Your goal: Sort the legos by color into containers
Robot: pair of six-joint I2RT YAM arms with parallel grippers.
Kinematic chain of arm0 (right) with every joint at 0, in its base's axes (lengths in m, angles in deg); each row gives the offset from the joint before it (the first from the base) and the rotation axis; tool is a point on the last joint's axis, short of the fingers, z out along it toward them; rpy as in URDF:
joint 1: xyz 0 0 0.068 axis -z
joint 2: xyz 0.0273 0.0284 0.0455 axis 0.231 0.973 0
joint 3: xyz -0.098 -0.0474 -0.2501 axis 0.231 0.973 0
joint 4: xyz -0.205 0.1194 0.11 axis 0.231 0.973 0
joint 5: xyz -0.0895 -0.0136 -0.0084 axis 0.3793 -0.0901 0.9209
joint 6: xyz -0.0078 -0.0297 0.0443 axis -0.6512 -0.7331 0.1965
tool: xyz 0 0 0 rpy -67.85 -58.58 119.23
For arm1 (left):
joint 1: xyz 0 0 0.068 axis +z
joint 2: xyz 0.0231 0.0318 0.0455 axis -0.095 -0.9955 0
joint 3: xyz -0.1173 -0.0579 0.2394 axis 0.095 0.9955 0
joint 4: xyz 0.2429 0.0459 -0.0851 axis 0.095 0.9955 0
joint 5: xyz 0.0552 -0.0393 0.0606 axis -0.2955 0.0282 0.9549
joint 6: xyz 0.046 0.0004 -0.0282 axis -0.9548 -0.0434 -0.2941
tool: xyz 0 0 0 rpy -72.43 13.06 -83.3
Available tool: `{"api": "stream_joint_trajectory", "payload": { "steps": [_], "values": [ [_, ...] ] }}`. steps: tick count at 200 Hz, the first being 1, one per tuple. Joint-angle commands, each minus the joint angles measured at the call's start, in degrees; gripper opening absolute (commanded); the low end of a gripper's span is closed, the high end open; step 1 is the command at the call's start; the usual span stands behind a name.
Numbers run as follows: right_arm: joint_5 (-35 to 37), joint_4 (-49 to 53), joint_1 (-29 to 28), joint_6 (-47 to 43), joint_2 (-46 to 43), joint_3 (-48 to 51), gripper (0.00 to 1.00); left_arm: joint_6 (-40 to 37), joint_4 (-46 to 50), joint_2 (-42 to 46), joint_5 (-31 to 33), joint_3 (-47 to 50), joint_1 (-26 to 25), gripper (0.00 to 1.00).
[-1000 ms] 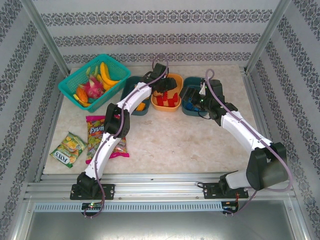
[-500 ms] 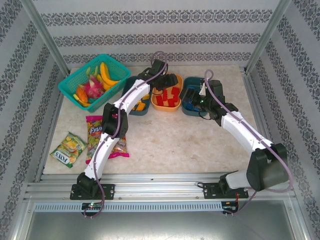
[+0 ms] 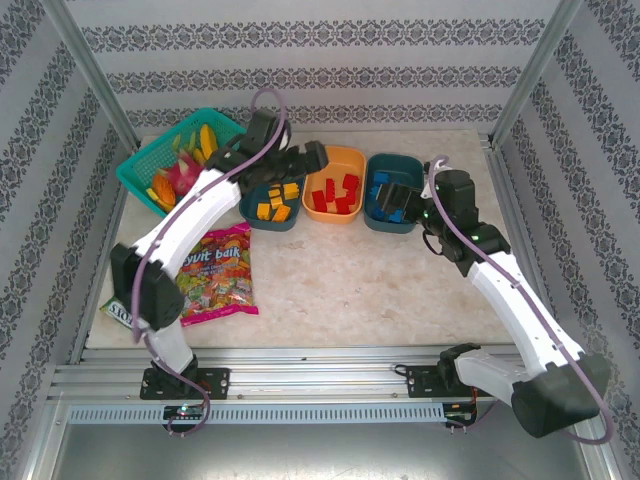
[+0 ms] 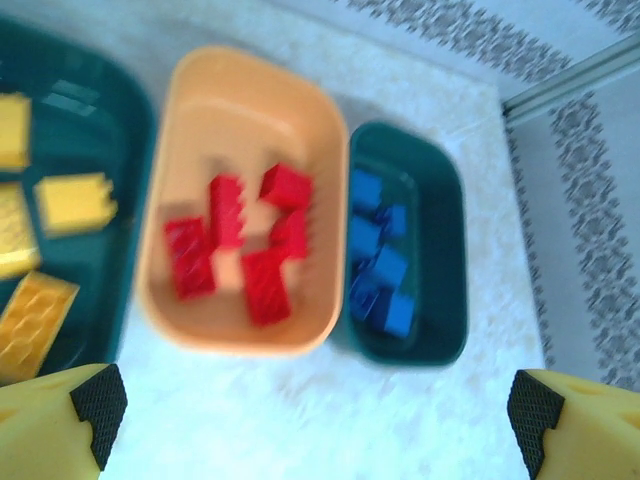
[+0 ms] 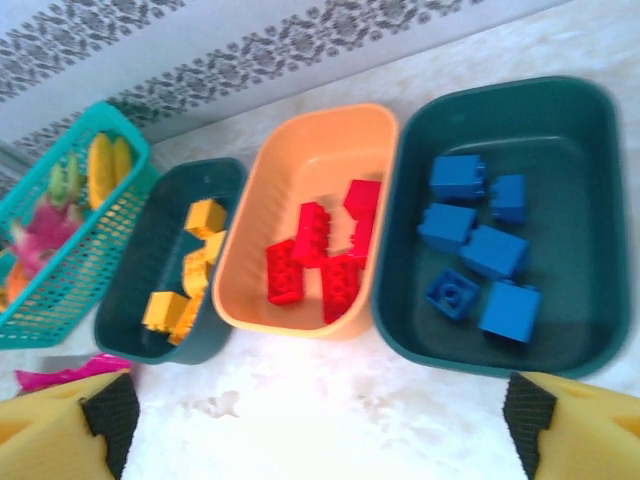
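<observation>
Upper left, the left arm [image 3: 190, 215] crosses a fruit basket [image 3: 145, 170]; two candy bags [image 3: 215, 275] lie below. Three trays in a row: left teal tray [image 5: 160, 240] holds yellow legos [image 5: 205, 218], orange tray [image 5: 310, 160] red legos [image 5: 312, 235], right teal tray [image 5: 560, 150] six blue legos [image 5: 493, 250]. Left gripper [image 4: 312, 405] and right gripper [image 5: 318, 412] gape empty

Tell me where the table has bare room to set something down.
The widest free patch is the pale table in front of the shallow orange plastic tray, between the pink candy bag and the white right arm. The rear is crowded: turquoise mesh basket, left dark teal plastic tray, orange tray, right dark teal tray.
</observation>
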Motion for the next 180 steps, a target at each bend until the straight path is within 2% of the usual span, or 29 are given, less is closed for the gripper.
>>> {"api": "stream_joint_trajectory", "payload": {
  "steps": [1,24,37,54,66,76,92,116,134,151,180],
  "values": [
    [5.2,9.4,1.0,-3.9,-3.4,0.6,0.98,-3.0,0.1,10.4,2.5,12.1,-0.2,1.0],
    [4.3,11.8,1.1,-4.6,-7.2,2.3,0.98,-4.4,2.6,21.3,5.6,23.1,-0.2,1.0],
    [5.1,12.6,1.1,-3.9,-8.7,3.7,0.98,-4.8,5.4,26.7,9.4,27.3,-0.2,1.0],
    [10.8,14.3,1.1,-1.5,-9.4,4.9,0.98,-3.1,10.4,32.9,19.5,31.5,-0.2,1.0],
    [17.3,14.8,1.1,0.8,-8.9,5.9,0.98,0.0,14.3,36.0,29.7,34.1,-0.3,1.0],
    [19.8,12.3,1.3,-0.1,-8.6,7.8,0.98,1.5,15.7,38.8,37.7,36.8,-0.2,1.0],
    [22.2,4.8,1.2,-5.0,-9.5,12.3,0.98,-4.2,12.1,42.8,43.9,42.0,-0.2,1.0],
    [28.2,-6.8,1.1,-13.1,-10.1,19.8,0.98,-16.6,-3.0,49.1,49.9,54.9,-0.1,1.0],
    [29.9,-13.2,1.6,-18.0,-7.9,23.3,0.98,-23.0,-10.0,50.8,51.9,61.3,0.8,1.0],
    [28.2,-19.4,2.3,-20.9,-4.4,25.9,0.98,-25.8,-15.5,50.1,50.0,65.2,2.8,1.0],
    [27.0,-30.0,4.3,-22.0,2.5,29.9,0.98,-29.8,-30.7,46.2,46.0,72.8,7.0,1.0]
  ]
}}
